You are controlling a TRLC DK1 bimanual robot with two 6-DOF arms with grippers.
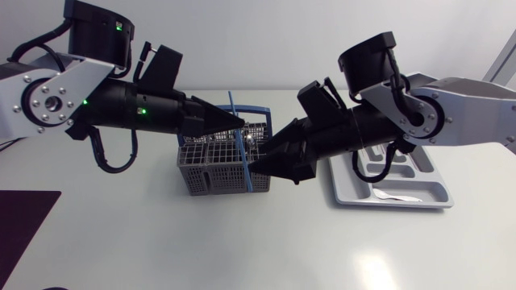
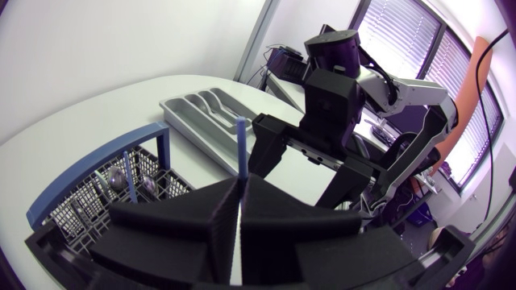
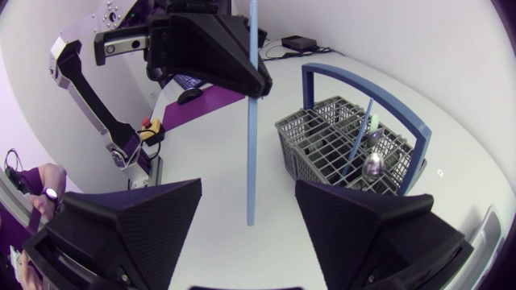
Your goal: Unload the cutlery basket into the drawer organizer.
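Note:
My left gripper (image 1: 239, 121) (image 2: 240, 184) is shut on a long blue cutlery piece (image 1: 244, 157) (image 2: 240, 149) (image 3: 251, 113), which hangs upright above the grey wire basket (image 1: 201, 173) (image 3: 318, 141). My right gripper (image 1: 260, 161) (image 3: 248, 193) is open, its fingers standing on either side of the piece's lower end without touching it. The basket, with its blue handle (image 3: 363, 80), still holds another blue-handled piece (image 3: 360, 133) and a metal spoon (image 3: 373, 165). The grey drawer organizer (image 1: 387, 205) (image 2: 189, 109) lies at the right under my right arm.
A white utensil (image 1: 395, 196) lies in the organizer's front compartment. A dark purple mat (image 1: 24, 217) sits at the table's front left corner. The two arms meet over the basket in the middle of the table.

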